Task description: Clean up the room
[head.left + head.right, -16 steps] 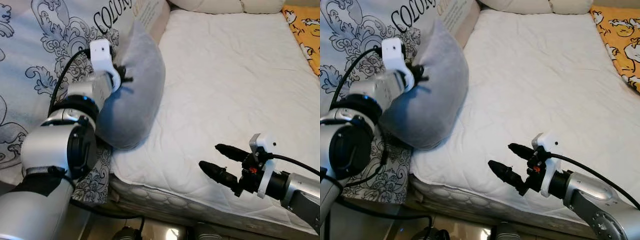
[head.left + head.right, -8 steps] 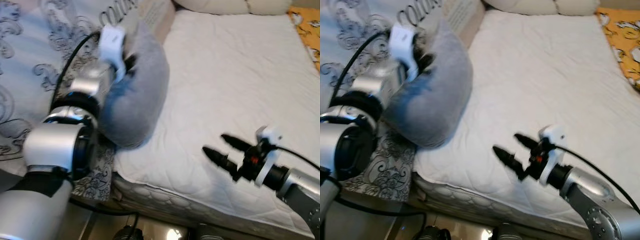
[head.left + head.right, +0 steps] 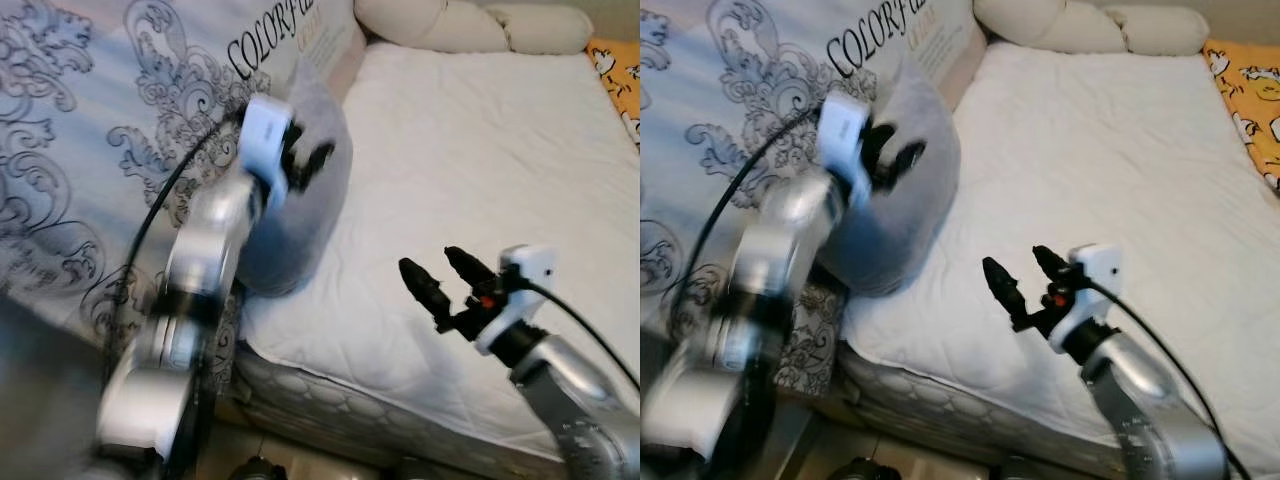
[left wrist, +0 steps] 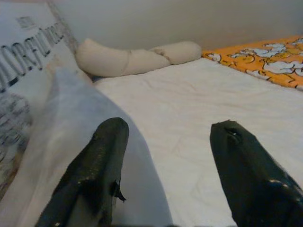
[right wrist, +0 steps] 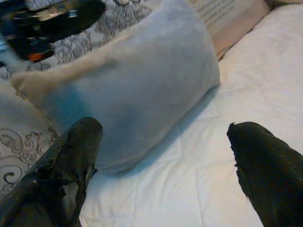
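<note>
A grey pillow (image 3: 300, 205) stands on its edge at the left side of the white mattress (image 3: 490, 150), leaning against a patterned duvet. My left gripper (image 3: 312, 160) is at the pillow's upper part and is open; in the left wrist view one finger (image 4: 102, 161) lies along the pillow (image 4: 57, 127) and the other hangs over the mattress. My right gripper (image 3: 428, 263) hovers open above the mattress near its front edge, pointing at the pillow (image 5: 142, 80) from a short distance.
The grey-and-white patterned duvet (image 3: 100, 150) with printed lettering covers the left. Cream bolster pillows (image 3: 430, 22) lie at the head of the bed. An orange printed blanket (image 3: 618, 70) is at the far right. The mattress's front edge (image 3: 330, 385) drops to the floor.
The camera has shifted. My left arm has stretched out and its gripper, earlier pinched into the pillow, now has its fingers apart. The right gripper has risen and moved nearer the pillow.
</note>
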Controlling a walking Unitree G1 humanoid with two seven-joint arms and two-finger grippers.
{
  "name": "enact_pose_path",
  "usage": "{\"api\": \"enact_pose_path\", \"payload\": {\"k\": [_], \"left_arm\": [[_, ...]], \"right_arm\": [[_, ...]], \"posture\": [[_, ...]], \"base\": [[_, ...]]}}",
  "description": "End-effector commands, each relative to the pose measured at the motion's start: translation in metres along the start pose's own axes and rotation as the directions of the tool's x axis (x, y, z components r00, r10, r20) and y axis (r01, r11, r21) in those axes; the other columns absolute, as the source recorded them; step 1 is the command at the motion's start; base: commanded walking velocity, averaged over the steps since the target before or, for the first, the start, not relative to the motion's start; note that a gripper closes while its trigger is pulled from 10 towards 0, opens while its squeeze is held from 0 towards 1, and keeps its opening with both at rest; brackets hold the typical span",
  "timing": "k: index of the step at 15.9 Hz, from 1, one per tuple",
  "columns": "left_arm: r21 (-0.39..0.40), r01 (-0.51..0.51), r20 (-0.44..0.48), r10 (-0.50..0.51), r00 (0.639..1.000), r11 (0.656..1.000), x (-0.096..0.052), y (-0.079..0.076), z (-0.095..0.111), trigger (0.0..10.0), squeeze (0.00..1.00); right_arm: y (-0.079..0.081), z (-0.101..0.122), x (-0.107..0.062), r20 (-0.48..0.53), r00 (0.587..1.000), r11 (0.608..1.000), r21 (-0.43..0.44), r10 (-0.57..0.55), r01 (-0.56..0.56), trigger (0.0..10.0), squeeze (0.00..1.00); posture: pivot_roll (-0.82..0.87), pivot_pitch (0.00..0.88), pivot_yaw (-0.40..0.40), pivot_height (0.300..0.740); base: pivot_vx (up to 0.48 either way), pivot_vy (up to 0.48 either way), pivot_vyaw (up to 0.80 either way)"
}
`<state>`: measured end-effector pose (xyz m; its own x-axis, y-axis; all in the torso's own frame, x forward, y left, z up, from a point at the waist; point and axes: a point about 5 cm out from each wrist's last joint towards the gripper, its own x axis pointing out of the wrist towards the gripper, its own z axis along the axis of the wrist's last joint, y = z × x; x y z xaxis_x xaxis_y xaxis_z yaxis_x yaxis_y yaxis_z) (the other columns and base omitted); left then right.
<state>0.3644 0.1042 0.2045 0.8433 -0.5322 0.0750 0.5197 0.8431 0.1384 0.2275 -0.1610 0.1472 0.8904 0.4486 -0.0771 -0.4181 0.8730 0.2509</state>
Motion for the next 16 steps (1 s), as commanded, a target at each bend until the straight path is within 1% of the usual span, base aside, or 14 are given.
{"api": "enact_pose_path", "payload": {"k": [1, 2, 3, 4, 5, 6, 8, 10, 11, 12, 13, 15, 16], "left_arm": [[0.051, -0.012, 0.045, 0.01, 0.999, 0.999, -0.003, -0.004, 0.014, 10.0, 1.0], [0.019, -0.099, 0.018, 0.099, 0.995, 0.995, -0.025, -0.01, 0.0, 10.0, 1.0], [0.009, -0.16, -0.023, 0.16, 0.987, 0.987, -0.044, -0.016, -0.012, 10.0, 1.0], [0.019, -0.2, -0.063, 0.201, 0.978, 0.98, -0.059, -0.018, -0.021, 10.0, 1.0], [0.025, -0.235, -0.103, 0.236, 0.966, 0.972, -0.072, -0.018, -0.028, 10.0, 1.0], [0.033, -0.254, -0.123, 0.256, 0.959, 0.967, -0.081, -0.017, -0.031, 10.0, 1.0], [0.054, -0.316, -0.159, 0.32, 0.934, 0.947, -0.101, -0.012, -0.033, 10.0, 1.0], [0.071, -0.378, -0.172, 0.385, 0.907, 0.923, -0.111, -0.006, -0.031, 10.0, 1.0], [0.082, -0.414, -0.197, 0.422, 0.885, 0.906, -0.116, -0.003, -0.033, 10.0, 1.0], [0.084, -0.43, -0.211, 0.438, 0.874, 0.899, -0.119, -0.002, -0.035, 10.0, 1.0], [0.077, -0.459, -0.231, 0.464, 0.855, 0.885, -0.126, -0.002, -0.04, 10.0, 1.0], [0.108, -0.456, -0.264, 0.468, 0.843, 0.883, -0.134, -0.001, -0.046, 10.0, 1.0], [0.098, -0.46, -0.276, 0.468, 0.839, 0.882, -0.136, -0.001, -0.047, 10.0, 1.0]], "right_arm": [[-0.002, -0.002, 0.001, 0.004, 0.999, 0.999, -0.003, -0.045, 0.045, 10.0, 1.0], [-0.005, -0.006, 0.005, 0.018, 0.992, 0.992, 0.021, -0.123, 0.123, 10.0, 1.0], [-0.005, -0.007, 0.006, 0.033, 0.988, 0.989, 0.016, -0.149, 0.148, 10.0, 1.0], [-0.004, -0.008, 0.008, 0.044, 0.987, 0.988, 0.022, -0.154, 0.153, 10.0, 1.0], [-0.001, -0.009, 0.009, 0.045, 0.987, 0.988, 0.02, -0.156, 0.155, 10.0, 1.0], [0.002, -0.009, 0.011, 0.042, 0.988, 0.989, 0.017, -0.15, 0.15, 10.0, 1.0], [0.007, -0.013, 0.014, 0.039, 0.988, 0.989, 0.017, -0.146, 0.146, 10.0, 1.0], [0.004, -0.016, 0.017, 0.037, 0.985, 0.986, 0.018, -0.169, 0.169, 10.0, 1.0], [0.002, -0.017, 0.017, 0.032, 0.982, 0.983, 0.006, -0.184, 0.184, 10.0, 1.0], [0.001, -0.018, 0.018, 0.03, 0.982, 0.982, 0.0, -0.187, 0.187, 10.0, 1.0], [-0.002, -0.022, 0.019, 0.001, 0.977, 0.977, 0.008, -0.212, 0.212, 10.0, 1.0], [-0.001, -0.026, 0.019, -0.012, 0.975, 0.975, 0.004, -0.222, 0.222, 10.0, 1.0], [-0.001, -0.027, 0.02, -0.014, 0.974, 0.975, 0.005, -0.224, 0.224, 10.0, 1.0]], "posture": [[-0.17, 0.0, 0.049, 0.74], [-0.14, 0.0, 0.026, 0.74], [-0.12, 0.0, 0.015, 0.74], [-0.12, 0.0, 0.008, 0.74], [-0.12, 0.0, 0.003, 0.74], [-0.11, 0.0, -0.003, 0.74], [-0.09, 0.0, -0.019, 0.74], [-0.09, 0.0, -0.019, 0.74], [-0.08, 0.0, -0.018, 0.74], [-0.07, 0.0, -0.022, 0.74], [-0.06, 0.0, -0.024, 0.74], [-0.07, 0.0, -0.018, 0.74], [-0.07, 0.0, -0.017, 0.74]], "base": [[0.0, 0.0, 0.0], [0.0, 0.0, 0.0], [0.0, 0.0, 0.0], [0.0, 0.0, 0.0], [0.0, 0.0, 0.0], [0.0, -0.24, 0.0], [0.0, -0.336, 0.0], [0.0, -0.382, 0.0], [0.0, -0.401, 0.0], [0.0, -0.416, 0.0], [0.0, -0.461, 0.0], [0.0, -0.465, -0.59], [0.0, -0.469, -0.52]]}}
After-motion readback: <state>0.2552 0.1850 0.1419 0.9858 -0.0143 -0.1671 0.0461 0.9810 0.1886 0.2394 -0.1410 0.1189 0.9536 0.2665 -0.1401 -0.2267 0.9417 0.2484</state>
